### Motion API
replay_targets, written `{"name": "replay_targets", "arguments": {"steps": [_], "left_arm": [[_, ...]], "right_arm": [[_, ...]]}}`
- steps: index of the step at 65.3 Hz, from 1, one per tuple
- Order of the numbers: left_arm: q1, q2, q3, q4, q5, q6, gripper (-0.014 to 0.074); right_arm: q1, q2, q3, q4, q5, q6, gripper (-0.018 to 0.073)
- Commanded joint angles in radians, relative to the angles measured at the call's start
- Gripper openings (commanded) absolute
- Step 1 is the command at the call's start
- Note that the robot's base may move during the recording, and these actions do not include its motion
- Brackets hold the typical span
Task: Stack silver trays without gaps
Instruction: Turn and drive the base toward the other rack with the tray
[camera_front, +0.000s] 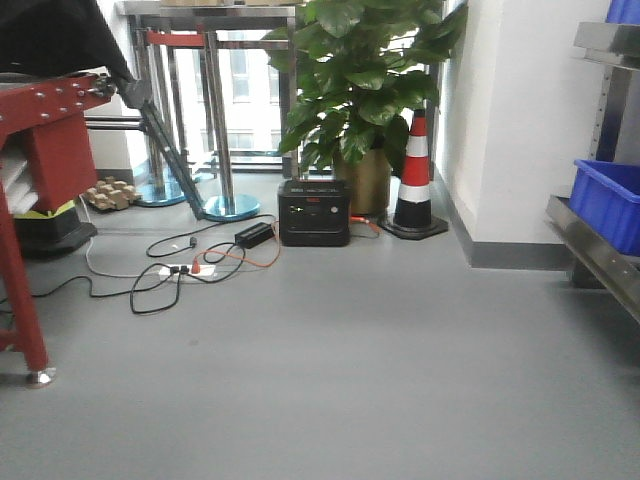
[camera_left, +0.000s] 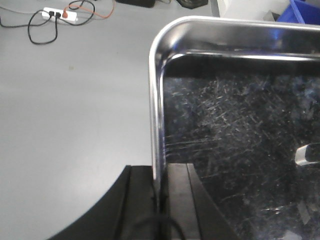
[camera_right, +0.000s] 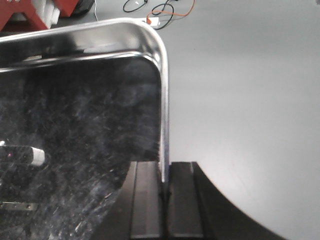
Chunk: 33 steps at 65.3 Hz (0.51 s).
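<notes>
Clamped on the tray (camera_left: 235, 125) from both sides: left gripper (camera_left: 160, 195) shut tight over the left rim, right gripper (camera_right: 165, 195) shut tight over the right rim, each with one finger inside the wall and one outside. Tray up in the air over grey floor (camera_left: 75, 110) (scratched bottom, bright rim, rounded corners). Beyond its far edge, a power strip (camera_left: 61, 15) with looped cables. In the front view, a blue bin (camera_front: 608, 200) on a steel shelf (camera_front: 590, 250) at right, cone (camera_front: 414, 175) beside plant (camera_front: 365, 80).

Front camera faces across the floor (camera_front: 330, 380); wrist cameras look down close at opposite rims of one silver tray (camera_left: 240, 125)
</notes>
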Motion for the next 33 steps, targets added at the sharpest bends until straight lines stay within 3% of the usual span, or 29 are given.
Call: {"name": "replay_targets", "arguments": {"steps": [1, 33], "left_arm": [[0.001, -0.013, -0.011, 0.026, -0.011, 0.003, -0.0015], [0.001, -0.013, -0.011, 0.07, -0.018, 0.003, -0.0015]], "right_arm": [[-0.004, -0.008, -0.009, -0.033, -0.041, -0.006, -0.0077], [-0.004, -0.008, -0.009, -0.033, -0.069, -0.006, -0.0077]]}}
